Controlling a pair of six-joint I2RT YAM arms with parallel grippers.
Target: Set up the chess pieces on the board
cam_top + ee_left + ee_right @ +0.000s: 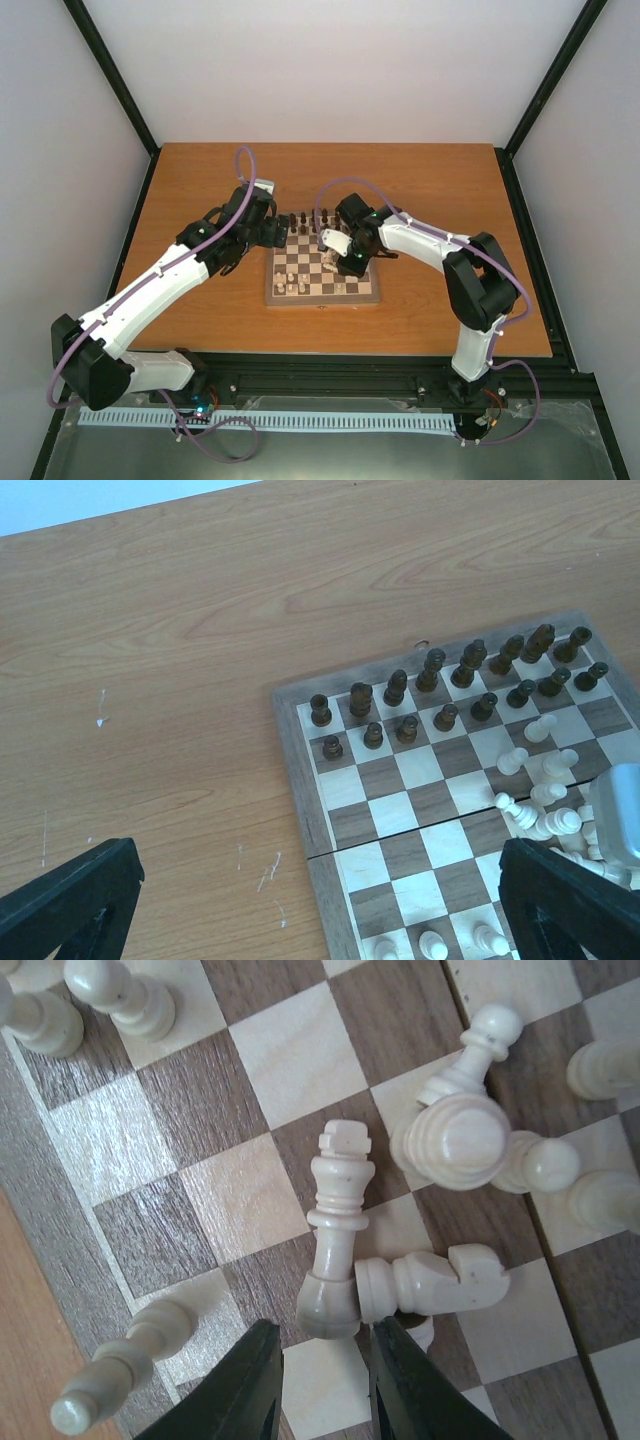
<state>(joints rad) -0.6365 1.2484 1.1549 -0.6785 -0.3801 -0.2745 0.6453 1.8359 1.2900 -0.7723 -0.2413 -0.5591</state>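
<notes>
The board [325, 299] lies mid-table. Dark chess pieces [440, 680] stand in two rows along its far edge. Cream pieces [545, 790] lie heaped on the board's right part, and a few more cream ones [432, 944] stand on the near row. My right gripper [325, 1385] is open and low over the heap, its fingertips [245, 1390] just short of the base of a fallen tall cream piece [338, 1225]. A fallen cream knight [440, 1280] touches that base. My left gripper [315, 920] is wide open and empty above the board's left edge [300, 780].
Bare wooden table [150, 680] surrounds the board. The right arm's pale wrist [620, 810] hangs over the heap. Black frame posts [110, 75] and pale walls bound the table. More cream pieces stand at the board's corner [110, 1370] and edge [120, 995].
</notes>
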